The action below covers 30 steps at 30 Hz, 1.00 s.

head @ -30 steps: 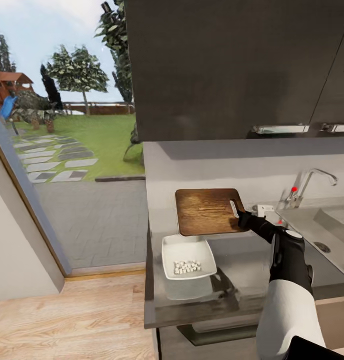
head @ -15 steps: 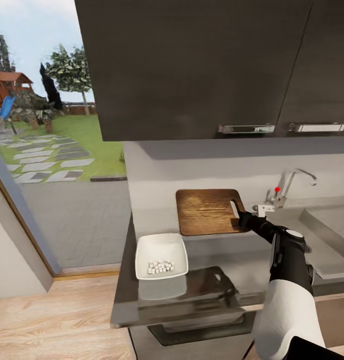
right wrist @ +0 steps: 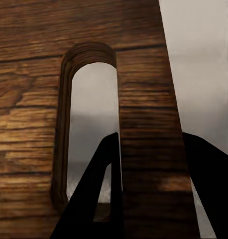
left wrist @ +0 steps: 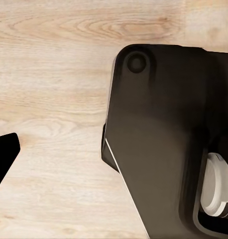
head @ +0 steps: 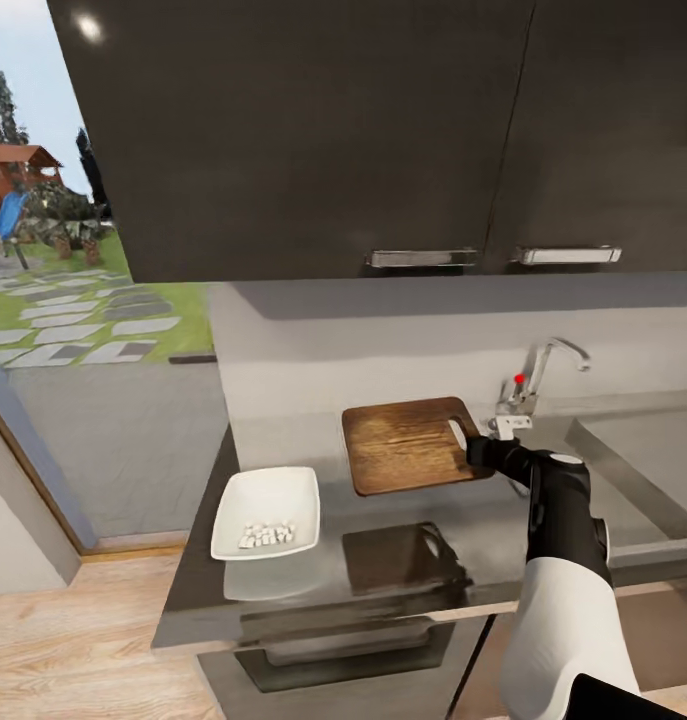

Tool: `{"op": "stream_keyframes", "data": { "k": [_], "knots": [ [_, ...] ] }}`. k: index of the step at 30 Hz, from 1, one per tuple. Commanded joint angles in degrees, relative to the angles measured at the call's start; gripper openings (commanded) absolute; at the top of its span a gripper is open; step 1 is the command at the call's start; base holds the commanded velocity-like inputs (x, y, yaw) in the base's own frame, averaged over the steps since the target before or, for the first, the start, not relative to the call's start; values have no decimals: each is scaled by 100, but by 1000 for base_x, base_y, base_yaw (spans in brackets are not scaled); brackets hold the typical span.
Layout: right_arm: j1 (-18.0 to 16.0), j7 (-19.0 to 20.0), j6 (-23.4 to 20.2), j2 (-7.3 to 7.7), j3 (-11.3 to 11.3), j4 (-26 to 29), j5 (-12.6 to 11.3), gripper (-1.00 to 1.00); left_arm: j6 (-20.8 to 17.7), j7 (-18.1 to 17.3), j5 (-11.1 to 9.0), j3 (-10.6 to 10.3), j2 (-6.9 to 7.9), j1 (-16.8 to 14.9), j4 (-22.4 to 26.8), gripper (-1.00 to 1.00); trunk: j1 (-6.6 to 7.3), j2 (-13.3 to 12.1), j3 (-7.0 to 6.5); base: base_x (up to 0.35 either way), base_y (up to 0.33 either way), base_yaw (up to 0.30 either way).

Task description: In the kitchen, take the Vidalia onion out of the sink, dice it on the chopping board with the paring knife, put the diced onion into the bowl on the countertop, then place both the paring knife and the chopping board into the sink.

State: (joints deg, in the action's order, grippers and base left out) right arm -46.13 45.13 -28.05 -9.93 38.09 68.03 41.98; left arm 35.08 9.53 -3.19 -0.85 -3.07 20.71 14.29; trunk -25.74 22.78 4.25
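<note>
Dark upper cabinets [head: 313,140] hanging over the run, doorway to the garden showing at the left. Grey tabletop [head: 383,580] running below them, glossy, reflecting the things above it. Sink [head: 633,460] sitting at the right end, chrome tap [head: 543,375] with red knob behind it; basin contents cut off by the frame edge, cannot tell what is lying inside.

Chopping board [head: 408,445] being held lifted above the tabletop, roughly level, its dark reflection showing below on the surface. White square bowl [head: 266,512] sitting on the tabletop near the left front corner, well apart from the board, holding a small heap of pale diced onion [head: 266,533].

Right arm reaching forward from the lower right, forearm rising, right gripper [head: 473,450] clamped on the board's right edge at the handle slot. Right wrist view: one finger [right wrist: 96,199] passing through the slot, the other outside the edge, the wood strip between them.

Open tabletop lying between board and sink. Left gripper: left wrist view showing a dark robot housing over wood floor [left wrist: 49,79]; cannot tell its state.
</note>
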Motion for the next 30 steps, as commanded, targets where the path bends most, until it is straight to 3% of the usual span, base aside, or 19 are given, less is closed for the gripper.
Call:
{"op": "stream_keyframes", "data": {
  "k": [1, 3, 7, 22, 30],
  "knots": [
    [-10, 44, -26, -6, 7, 9, 73, -100, 8, 5, -32, -11, 0, 3, 12, 100, -4, 14, 8, 0, -317, -150],
    [-10, 1, -33, -6, -2, 9, 260, -100, 8, 5, -32, -11, 0, 3, 12, 100, -4, 14, 0, 0, -317, -215],
    [-10, -39, -34, -6, -3, 9, 394, -100, 8, 5, -32, -11, 0, 3, 12, 100, -4, 14, -15, 0, -317, -175],
    [-10, -202, -34, -6, -3, -42, 414, -100, 8, 5, -27, -11, 0, 3, 12, 100, -4, 14, -18, 0, -317, -10],
    [-10, -359, -34, -6, -3, -48, 415, -100, 8, 5, -32, -11, 0, 3, 12, 100, -4, 14, -18, 0, -272, 107]
  ]
}}
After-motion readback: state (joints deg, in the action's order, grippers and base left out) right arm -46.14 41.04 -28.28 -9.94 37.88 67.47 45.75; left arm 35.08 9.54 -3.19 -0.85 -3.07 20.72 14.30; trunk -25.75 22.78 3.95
